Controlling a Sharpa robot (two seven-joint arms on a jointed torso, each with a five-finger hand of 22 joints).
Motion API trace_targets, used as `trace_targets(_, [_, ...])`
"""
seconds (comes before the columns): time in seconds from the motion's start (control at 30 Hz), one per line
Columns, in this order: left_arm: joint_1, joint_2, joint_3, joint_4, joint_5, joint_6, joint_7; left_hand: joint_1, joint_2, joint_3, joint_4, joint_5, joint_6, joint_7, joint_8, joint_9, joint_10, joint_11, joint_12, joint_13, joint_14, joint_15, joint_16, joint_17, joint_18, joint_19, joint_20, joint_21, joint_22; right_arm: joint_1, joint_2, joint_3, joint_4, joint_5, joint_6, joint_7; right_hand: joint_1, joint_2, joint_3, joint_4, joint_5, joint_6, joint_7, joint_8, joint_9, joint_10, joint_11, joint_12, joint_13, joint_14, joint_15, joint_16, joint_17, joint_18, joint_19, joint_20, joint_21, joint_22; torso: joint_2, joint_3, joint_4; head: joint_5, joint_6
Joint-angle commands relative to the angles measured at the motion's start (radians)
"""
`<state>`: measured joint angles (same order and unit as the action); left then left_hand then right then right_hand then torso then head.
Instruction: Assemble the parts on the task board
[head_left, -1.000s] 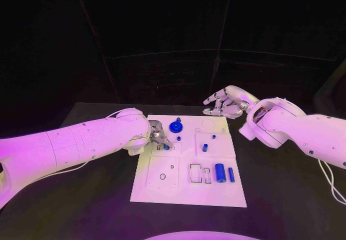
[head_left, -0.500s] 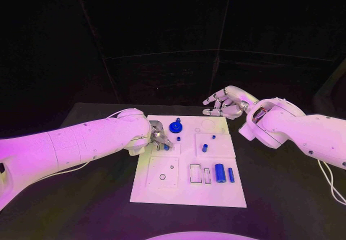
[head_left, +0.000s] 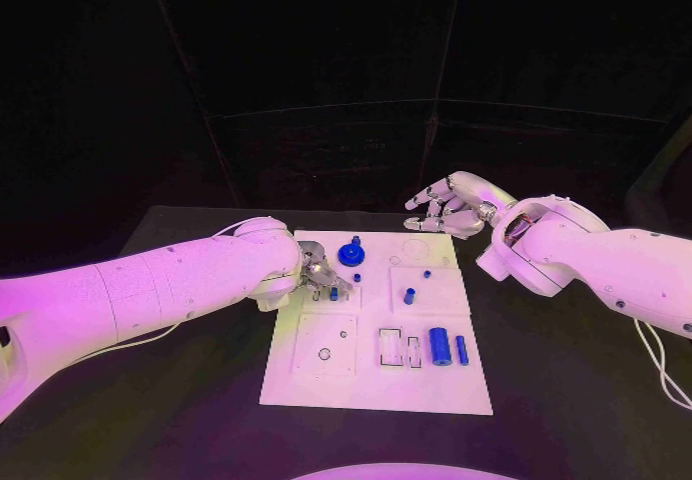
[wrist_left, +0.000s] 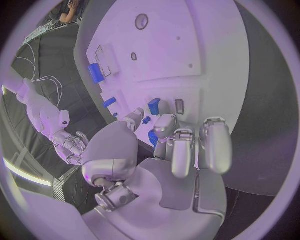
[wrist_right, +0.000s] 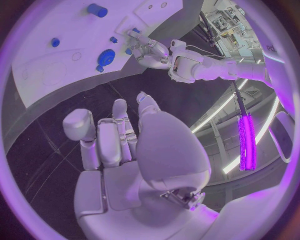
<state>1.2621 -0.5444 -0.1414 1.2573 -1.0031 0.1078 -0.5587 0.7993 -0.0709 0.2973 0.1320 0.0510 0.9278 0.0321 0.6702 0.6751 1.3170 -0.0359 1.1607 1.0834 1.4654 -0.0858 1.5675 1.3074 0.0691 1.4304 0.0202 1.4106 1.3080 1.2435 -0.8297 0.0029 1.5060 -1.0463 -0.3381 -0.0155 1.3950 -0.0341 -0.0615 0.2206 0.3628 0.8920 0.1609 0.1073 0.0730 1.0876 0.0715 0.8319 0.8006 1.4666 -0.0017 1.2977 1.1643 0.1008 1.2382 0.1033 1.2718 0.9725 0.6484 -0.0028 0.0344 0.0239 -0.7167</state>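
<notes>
Smooth matt task board (head_left: 325, 375); black table (head_left: 188, 420)

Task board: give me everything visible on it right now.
The task board is a flat white rectangular plate lying in the middle of the black table, with shallow outlined recesses and small holes. Blue parts lie and stand on it. The left hand works at its left edge; the right hand hovers beyond its far end.

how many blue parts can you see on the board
8 in the head view: a round knob with a small peg behind it, one at the left hand's fingers, three small pegs mid-board, two cylinders nearest. The hand may hide more.
</notes>
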Motion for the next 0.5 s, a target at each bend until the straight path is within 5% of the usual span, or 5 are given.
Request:
trace_targets(0.03, [0.0,-0.003,0.0,0.002,-0.003,-0.004,0.0,-0.011,-0.004,-0.028,0.011,-0.004,0.004,-0.003,0.005,0.002,0.003,-0.001,0.005,0.0,0.105,-0.006,0.003,0.263,-0.012,0.008,0.0,0.005,0.009,0.002,0.001,0.001,0.0,0.005,0.003,0.01,-0.002,0.001,-0.006,-0.001,0.002,-0.009,0.001,0.006,-0.001,-0.008,0.001,-0.004,-0.002,0.016,-0.005,-0.007,-0.003,0.019,-0.008,-0.001,-0.005,-0.003,0.0,-0.0007,0.0009,-0.001,-0.001])
trace_targets(0.3, [0.003,-0.028,0.007,0.031,-0.004,-0.02,0.004,0.005,-0.001,-0.101,0.036,-0.004,0.0,-0.003,0.005,0.007,-0.002,-0.001,0.0,-0.007,0.105,-0.007,0.003,0.263,-0.01,0.004,-0.001,0.0,0.004,0.002,0.001,0.001,-0.004,0.005,0.004,0.011,-0.002,0.001,-0.007,0.0,0.001,-0.01,0.001,0.006,-0.001,-0.009,0.001,-0.006,-0.004,0.014,-0.005,-0.011,-0.007,0.02,-0.01,-0.001,-0.007,-0.007,0.0,-0.0011,0.001,-0.002,0.001])
trace_targets(0.37, [0.007,-0.038,0.019,0.042,-0.004,-0.02,0.006,0.022,0.001,-0.116,0.035,-0.003,-0.005,-0.002,0.004,0.008,-0.007,0.0,-0.005,-0.013,0.105,-0.007,0.003,0.263,-0.009,0.001,-0.001,-0.005,-0.003,0.002,0.002,0.001,-0.005,0.006,0.003,0.011,-0.002,0.001,-0.007,0.0,0.001,-0.01,0.001,0.006,-0.001,-0.009,0.001,-0.006,-0.004,0.014,-0.005,-0.011,-0.007,0.02,-0.01,-0.001,-0.007,-0.007,0.0,-0.0007,0.0006,-0.003,0.002])
trace_targets(0.5, [0.015,-0.059,0.064,0.071,-0.004,-0.011,0.008,0.059,0.005,-0.148,0.033,-0.003,-0.022,0.005,-0.005,0.008,-0.025,0.005,-0.024,-0.035,0.105,-0.003,0.003,0.263,-0.006,-0.008,0.002,-0.016,-0.018,0.002,0.005,0.001,-0.011,0.009,0.002,0.013,-0.002,0.001,-0.007,0.0,0.001,-0.01,0.001,0.006,-0.001,-0.009,0.001,-0.006,-0.004,0.014,-0.005,-0.011,-0.007,0.02,-0.01,-0.001,-0.007,-0.007,0.0,-0.0008,0.0002,-0.005,0.004])
